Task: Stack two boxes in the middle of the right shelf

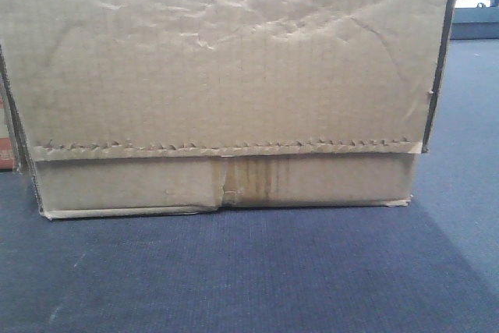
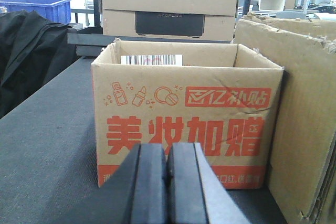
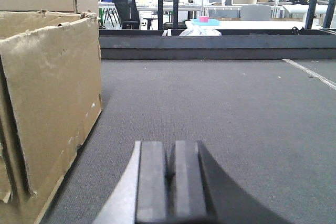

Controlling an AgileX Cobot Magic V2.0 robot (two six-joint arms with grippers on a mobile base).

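Left wrist view: left tool [image 2: 167, 163] closed, held level, facing red-printed carton [image 2: 184, 103].

Grey tabletop [image 1: 249, 271] bears tan carton [image 1: 226, 76] and red-printed box [image 2: 184, 124].

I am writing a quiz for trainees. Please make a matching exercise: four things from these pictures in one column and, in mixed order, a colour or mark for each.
Things:
1. large carton
2. small open box
3. plastic bin
4. office chair

Colours or marks:
A. blue
B. black
C. red print on the front
D. plain tan, wrinkled, brownish stain low down

Pairs: 1-D, 2-C, 3-A, 4-B.
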